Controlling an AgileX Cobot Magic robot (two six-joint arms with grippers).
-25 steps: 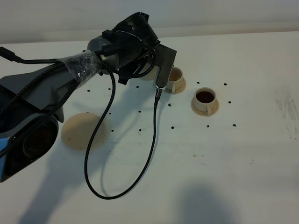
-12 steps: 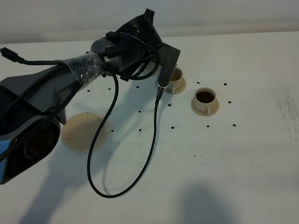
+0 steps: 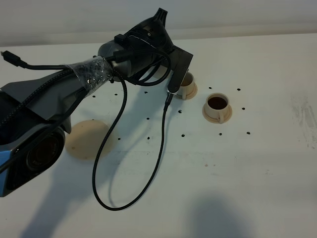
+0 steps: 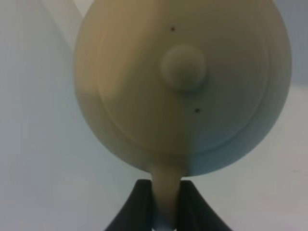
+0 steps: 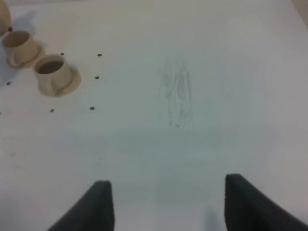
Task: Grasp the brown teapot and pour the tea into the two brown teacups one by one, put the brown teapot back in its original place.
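Left arm (image 3: 74, 87) enters at 8 o'clock and reaches toward 12 o'clock, with its wrist housing (image 3: 148, 47) raised over the white tabletop (image 3: 247, 173). A black cable (image 3: 161, 148) hangs from the housing and loops toward 7 o'clock. Round tan disc (image 3: 81, 144) lies at 8 o'clock. First teacup (image 3: 188, 83), on its saucer at 1 o'clock, is partly covered by the housing; contents not visible. Second teacup (image 3: 217, 105), at 2 o'clock and near the first, holds dark liquid. Black specks (image 3: 183, 134) dot the tabletop around both.

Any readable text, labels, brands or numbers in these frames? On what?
None readable in any view: no text on the brown teapot, the filled teacup, the other teacup, the coaster or the left arm. Black dots on the table are plain marks.
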